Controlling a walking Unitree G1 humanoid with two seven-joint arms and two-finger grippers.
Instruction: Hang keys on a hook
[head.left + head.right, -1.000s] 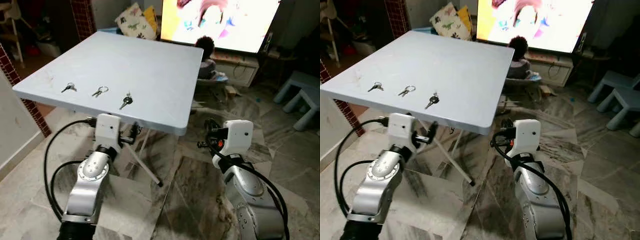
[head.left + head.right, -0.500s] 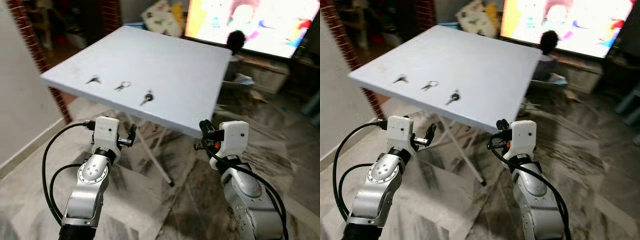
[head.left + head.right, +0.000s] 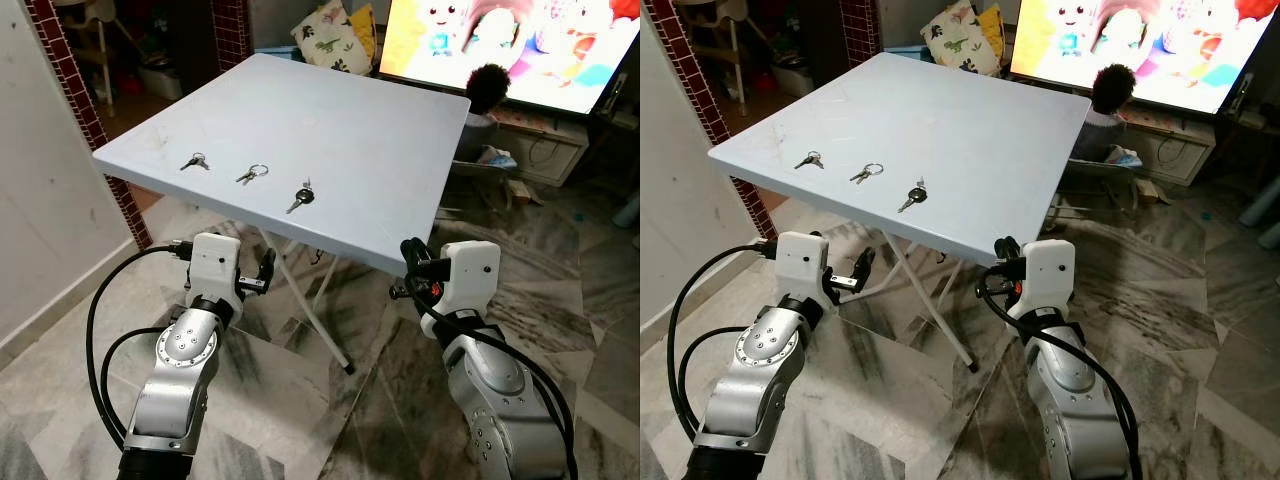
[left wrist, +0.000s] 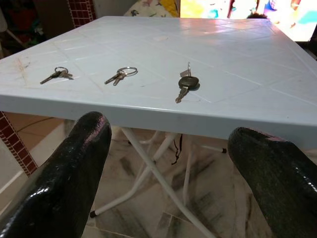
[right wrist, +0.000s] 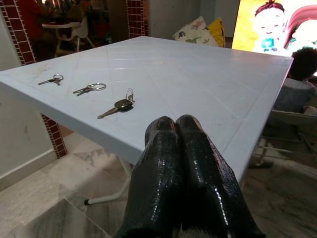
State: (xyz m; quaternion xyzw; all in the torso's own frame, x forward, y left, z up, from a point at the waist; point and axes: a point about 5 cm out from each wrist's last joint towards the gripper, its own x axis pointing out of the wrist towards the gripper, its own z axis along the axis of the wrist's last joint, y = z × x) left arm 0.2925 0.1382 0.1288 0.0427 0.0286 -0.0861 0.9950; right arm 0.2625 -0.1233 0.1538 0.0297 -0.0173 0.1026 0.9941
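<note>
— Where are the keys?
— I see three key sets [image 3: 304, 196] on the worktop [image 3: 330, 120], near its front edge.
— Claws?
— In front of that edge: left claw [image 4: 168, 163] spread wide, empty; right claw [image 5: 184, 144] pinched closed, empty.

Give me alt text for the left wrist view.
Three sets of keys lie in a row near the front edge of a pale blue table. The left gripper sits in front of that edge, its two black fingers spread apart.
</note>
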